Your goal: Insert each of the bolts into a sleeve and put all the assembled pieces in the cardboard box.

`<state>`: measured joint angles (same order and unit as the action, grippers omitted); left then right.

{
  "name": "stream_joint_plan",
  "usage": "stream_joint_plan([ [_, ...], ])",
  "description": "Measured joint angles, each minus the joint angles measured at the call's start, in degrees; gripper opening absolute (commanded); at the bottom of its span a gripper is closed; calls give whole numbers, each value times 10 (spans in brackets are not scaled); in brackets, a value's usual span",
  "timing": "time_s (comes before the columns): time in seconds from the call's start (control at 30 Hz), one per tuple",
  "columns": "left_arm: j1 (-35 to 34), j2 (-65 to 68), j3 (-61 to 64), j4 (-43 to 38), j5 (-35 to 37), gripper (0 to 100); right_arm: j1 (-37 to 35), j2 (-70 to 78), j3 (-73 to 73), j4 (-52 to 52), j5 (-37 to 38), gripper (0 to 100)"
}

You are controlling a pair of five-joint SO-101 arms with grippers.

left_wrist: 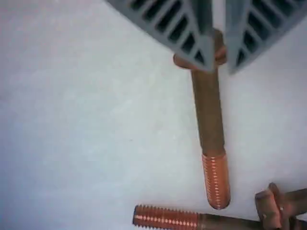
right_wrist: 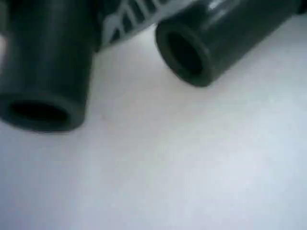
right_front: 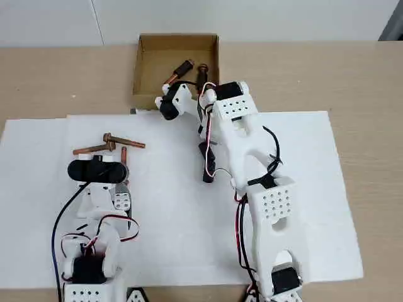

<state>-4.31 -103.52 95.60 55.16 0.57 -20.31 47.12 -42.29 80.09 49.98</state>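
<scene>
Two black sleeves [right_wrist: 206, 48]; loose copper bolts [left_wrist: 208, 120]

Bright, even light, perhaps from overhead, leaves faint shadows on the paper [right_front: 170, 207].

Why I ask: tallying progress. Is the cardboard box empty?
No, two copper bolts lie inside the cardboard box in the high view.

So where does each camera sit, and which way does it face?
High view: fixed overhead, looking down on left arm, right arm and cardboard box.
Left wrist view: on the left arm, looking past its hand at a bolt.
Right wrist view: on the right arm, low over two sleeves.
Shared: the high view also shows that bolt.
</scene>
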Motion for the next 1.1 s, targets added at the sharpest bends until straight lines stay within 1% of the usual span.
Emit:
stream_joint_plan([
  [0.2,0,0,0,0,0,6,-5,-55,0,46,-49,3],
  [0.37,0,0,0,0,0,6,-5,-123,0,123,-102,3],
  [0.47,0,0,0,0,0,6,3,-164,0,163,-158,3],
  [0.7,0,0,0,0,0,6,21,-299,4,177,-323,3],
  [0.87,0,0,0,0,0,6,22,-429,88,177,-395,3],
  [1.0,0,0,0,0,0,6,54,-549,199,178,-428,4],
  [1.1,0,0,0,0,0,6,93,-633,288,178,-434,4],
])
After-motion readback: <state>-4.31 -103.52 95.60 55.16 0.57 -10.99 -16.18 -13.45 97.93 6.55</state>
